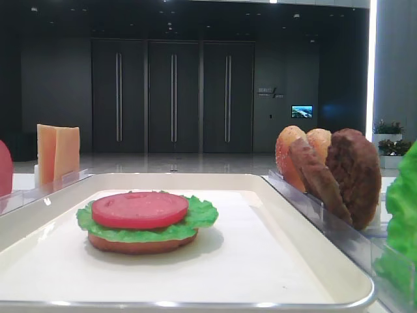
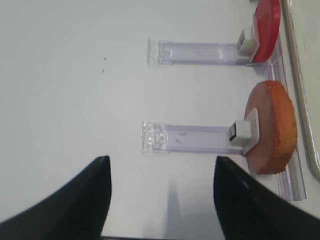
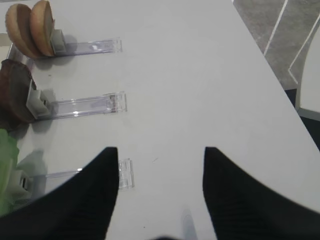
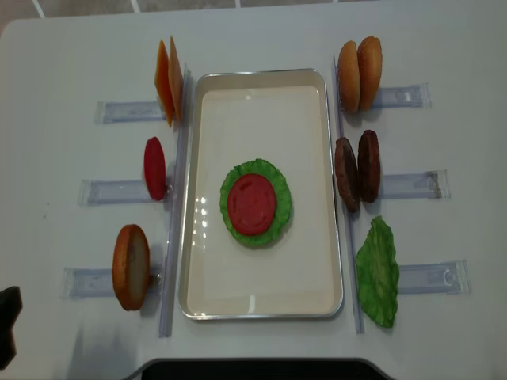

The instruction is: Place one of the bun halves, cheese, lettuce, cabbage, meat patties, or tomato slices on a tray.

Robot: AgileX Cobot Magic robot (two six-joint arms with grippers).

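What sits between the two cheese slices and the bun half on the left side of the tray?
A single tomato slice, standing on edge in its clear holder, sits between the cheese and the bun half, beside the tray. The overhead view shows it.

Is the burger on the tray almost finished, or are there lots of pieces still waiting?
Started, not finished. On the tray sits a bun base, lettuce and a tomato slice. Nothing is in hand: both pincers, left and right, are open over bare table. Meat patties, cheese and bun halves wait in their holders.
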